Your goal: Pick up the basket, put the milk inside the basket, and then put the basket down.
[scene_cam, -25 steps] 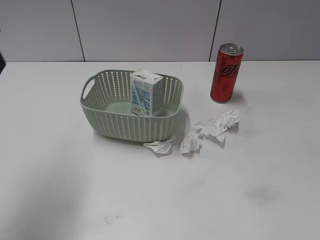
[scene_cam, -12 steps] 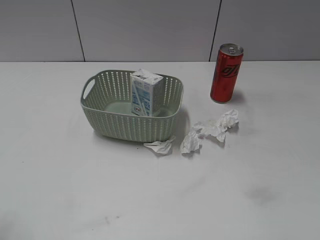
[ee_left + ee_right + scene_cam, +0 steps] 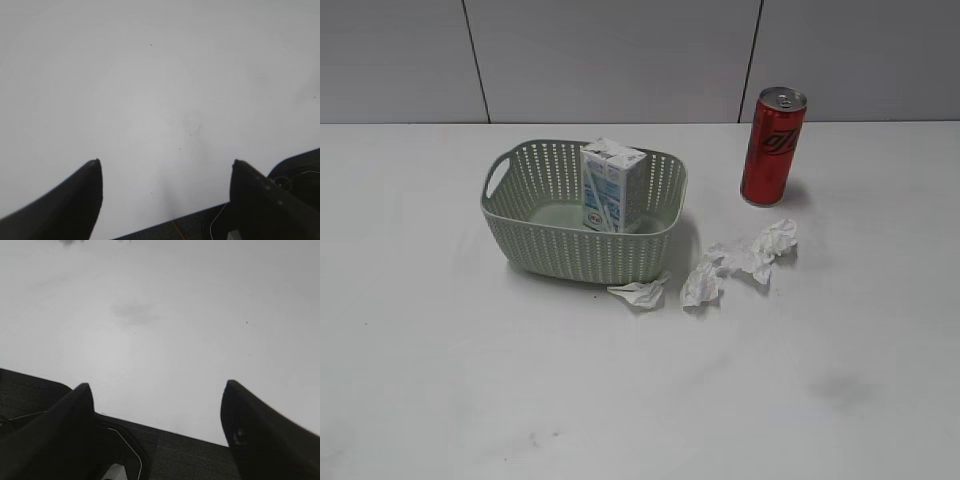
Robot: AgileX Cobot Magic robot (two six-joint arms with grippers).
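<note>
The pale sage-green basket [image 3: 532,245] stands on the white table, left of centre in the exterior view. The white-and-blue milk carton [image 3: 610,186] stands upright inside it, right of the middle, near the front wall. Neither gripper shows in the exterior view. In the left wrist view my left gripper [image 3: 165,162] is open and empty over bare table near the front edge. In the right wrist view my right gripper [image 3: 157,385] is open and empty over the table's front edge. Neither wrist view shows the basket or the milk.
A red soda can [image 3: 772,146] stands at the back right. Crumpled white tissues [image 3: 748,256] lie right of the basket, and one more tissue [image 3: 639,293] lies at its front right corner. A grey panelled wall stands behind the table.
None in the basket, milk, can or tissues. A faint shadow at the lower left of the table has faded.
</note>
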